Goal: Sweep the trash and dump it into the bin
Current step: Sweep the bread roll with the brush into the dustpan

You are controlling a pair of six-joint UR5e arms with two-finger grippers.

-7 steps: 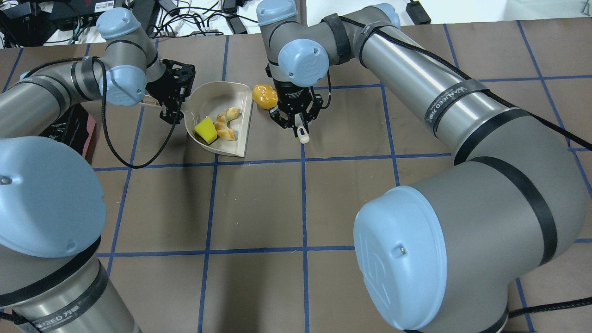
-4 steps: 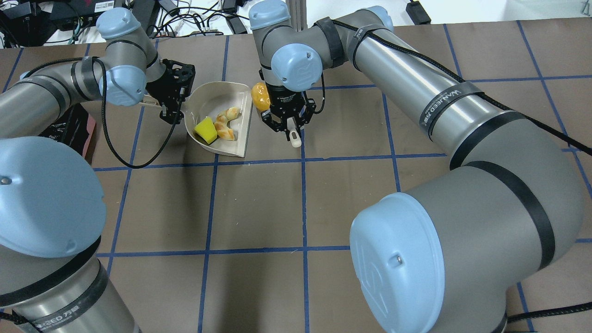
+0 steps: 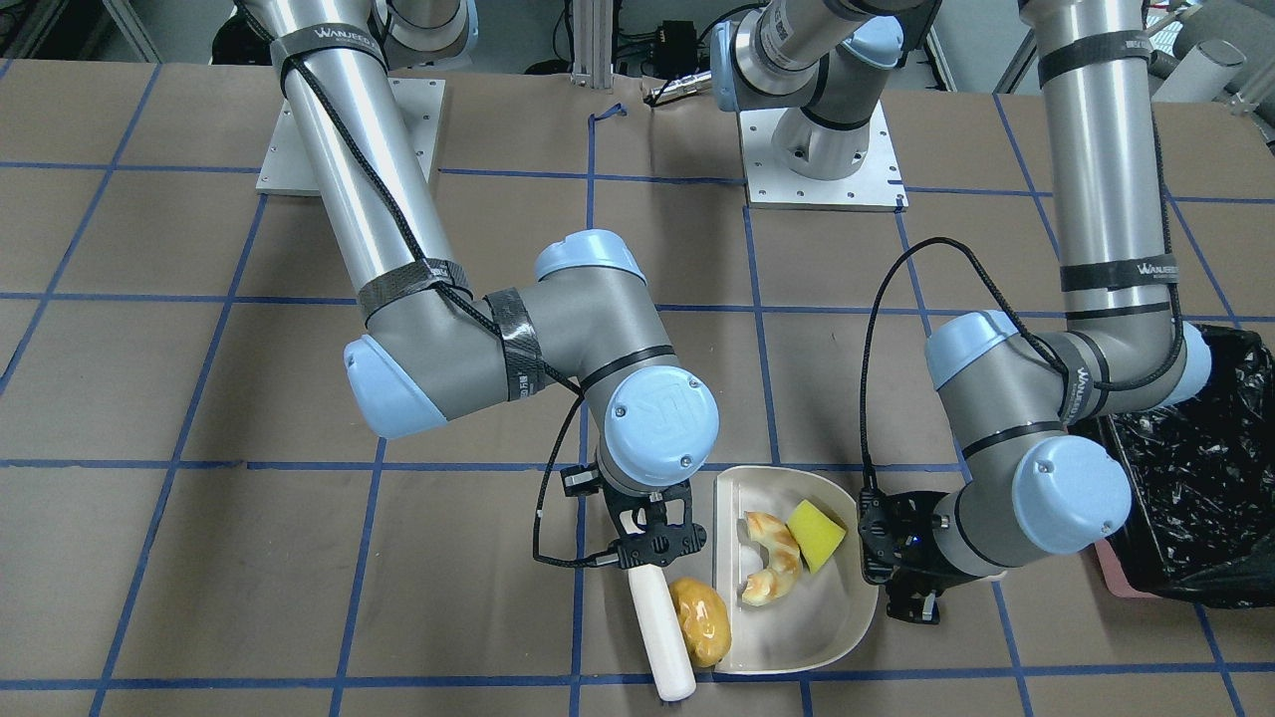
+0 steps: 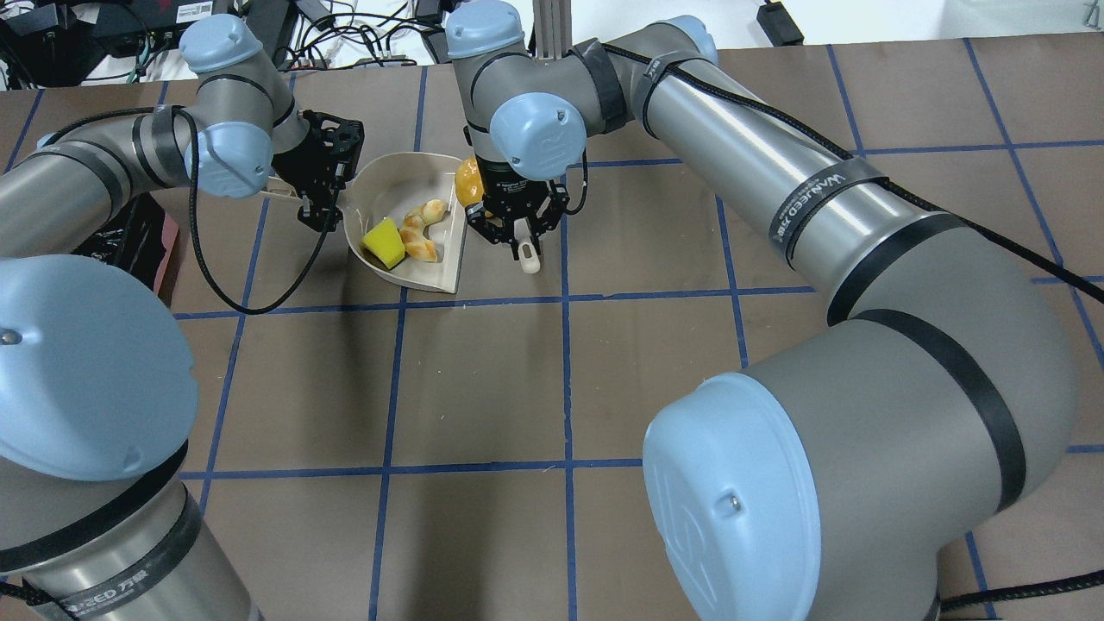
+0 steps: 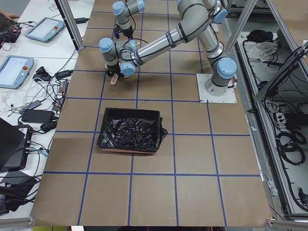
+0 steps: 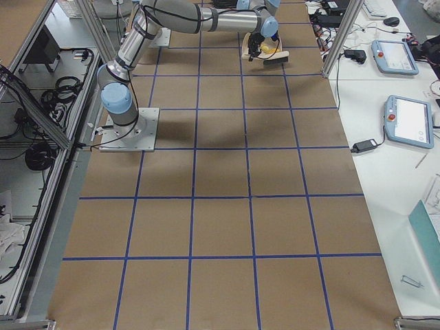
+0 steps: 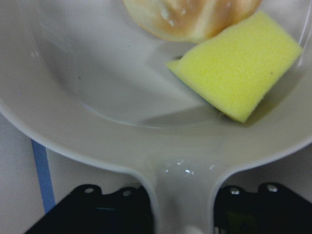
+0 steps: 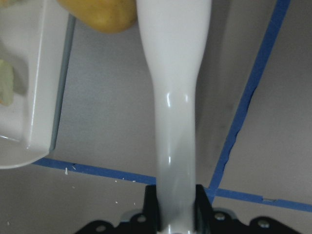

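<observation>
A cream-white dustpan [image 3: 797, 637] lies on the table, and my left gripper [image 3: 901, 568] is shut on its handle [image 7: 183, 195]. Inside it rest the yellow sponge [image 3: 816, 535] and the tan curved bread piece [image 3: 769, 568]. The golden-brown potato lump [image 3: 700, 620] sits on the table against the pan's straight open edge. My right gripper [image 3: 652, 543] is shut on a white sweeper tool [image 3: 662, 637] that lies right beside the lump, on the side away from the pan. The bin [image 3: 1195, 488], pink with a black bag, stands beyond my left arm.
Brown table with blue tape grid lines [image 4: 566, 362]. In the overhead view cables and devices [image 4: 362, 34] lie past the far table edge. The arms' base plates [image 3: 822, 159] sit at the robot's side of the table. The bin [image 5: 130, 130] is alone on its grid squares.
My right gripper has moved left with the white sweeper, pushing the potato lump up to the dustpan's open edge. My left gripper and the dustpan have stayed put.
</observation>
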